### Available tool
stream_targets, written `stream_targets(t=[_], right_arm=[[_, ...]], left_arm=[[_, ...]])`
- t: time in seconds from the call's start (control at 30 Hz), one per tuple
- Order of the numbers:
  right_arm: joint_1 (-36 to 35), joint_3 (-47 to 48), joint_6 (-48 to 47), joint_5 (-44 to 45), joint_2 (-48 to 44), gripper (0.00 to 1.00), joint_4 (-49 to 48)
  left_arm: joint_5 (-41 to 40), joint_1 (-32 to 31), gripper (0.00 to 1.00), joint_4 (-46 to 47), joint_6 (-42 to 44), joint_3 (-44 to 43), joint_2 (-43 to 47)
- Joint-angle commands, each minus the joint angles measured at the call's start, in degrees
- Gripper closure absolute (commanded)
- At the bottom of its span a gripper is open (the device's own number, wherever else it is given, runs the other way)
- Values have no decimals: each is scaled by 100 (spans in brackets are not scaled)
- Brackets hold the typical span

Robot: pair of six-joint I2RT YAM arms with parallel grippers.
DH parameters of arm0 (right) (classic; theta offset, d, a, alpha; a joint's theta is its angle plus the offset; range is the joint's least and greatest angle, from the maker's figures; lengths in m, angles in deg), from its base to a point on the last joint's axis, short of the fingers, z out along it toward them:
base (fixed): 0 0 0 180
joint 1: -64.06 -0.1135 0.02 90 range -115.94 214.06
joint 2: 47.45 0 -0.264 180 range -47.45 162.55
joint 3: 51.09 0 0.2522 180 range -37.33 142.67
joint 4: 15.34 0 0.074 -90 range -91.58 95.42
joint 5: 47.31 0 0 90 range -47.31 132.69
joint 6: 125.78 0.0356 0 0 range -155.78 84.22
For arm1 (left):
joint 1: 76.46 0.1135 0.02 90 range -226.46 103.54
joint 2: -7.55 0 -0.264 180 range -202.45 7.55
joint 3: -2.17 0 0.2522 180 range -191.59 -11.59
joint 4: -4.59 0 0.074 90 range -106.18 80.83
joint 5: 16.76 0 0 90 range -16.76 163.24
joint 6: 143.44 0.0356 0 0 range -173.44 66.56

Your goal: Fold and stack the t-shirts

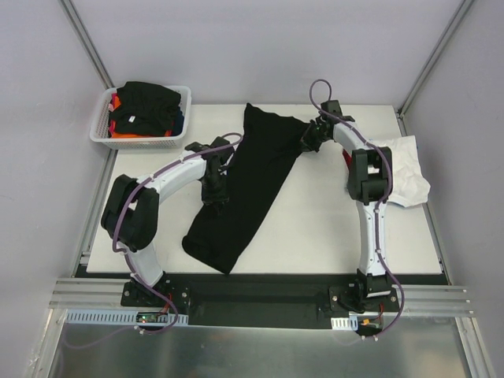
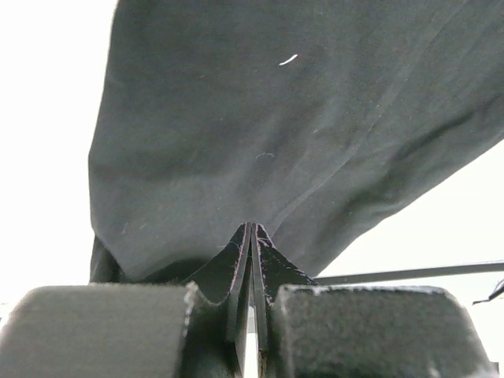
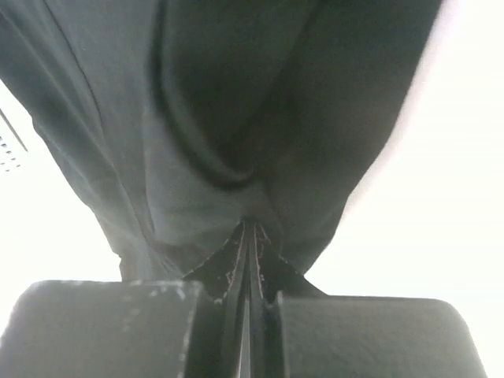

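Observation:
A large black t-shirt [image 1: 253, 177] lies in a long diagonal band across the white table [image 1: 331, 228], from the far middle down to the near left. My left gripper [image 1: 214, 189] is shut on its left edge, about halfway along. In the left wrist view the closed jaws [image 2: 252, 230] pinch the dark cloth [image 2: 276, 118], which hangs ahead of them. My right gripper [image 1: 311, 138] is shut on the shirt's far right corner. The right wrist view shows its closed tips [image 3: 250, 224] in the black fabric [image 3: 236, 94]. A crumpled white t-shirt [image 1: 405, 169] lies at the table's right edge.
A white mesh basket [image 1: 101, 130] stands at the far left corner, holding black, orange, red and blue shirts [image 1: 146, 106]. Grey walls and metal frame posts enclose the table. Both arm bases sit on the rail [image 1: 260, 295] along the near edge.

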Motion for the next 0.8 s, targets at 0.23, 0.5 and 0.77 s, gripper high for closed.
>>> stream_targets(t=[0.23, 0.5, 0.77], right_arm=[[-691, -3313, -716, 315, -3954, 99, 260], [-2132, -5634, 144, 552, -4835, 99, -486], [-2993, -6094, 708, 807, -4519, 99, -1058]], left_arm=[[-464, -4, 100, -344, 122, 217, 1136], [-350, -4, 100, -46, -212, 1509, 1812], [-586, 49, 100, 463, -344, 2003, 1884]])
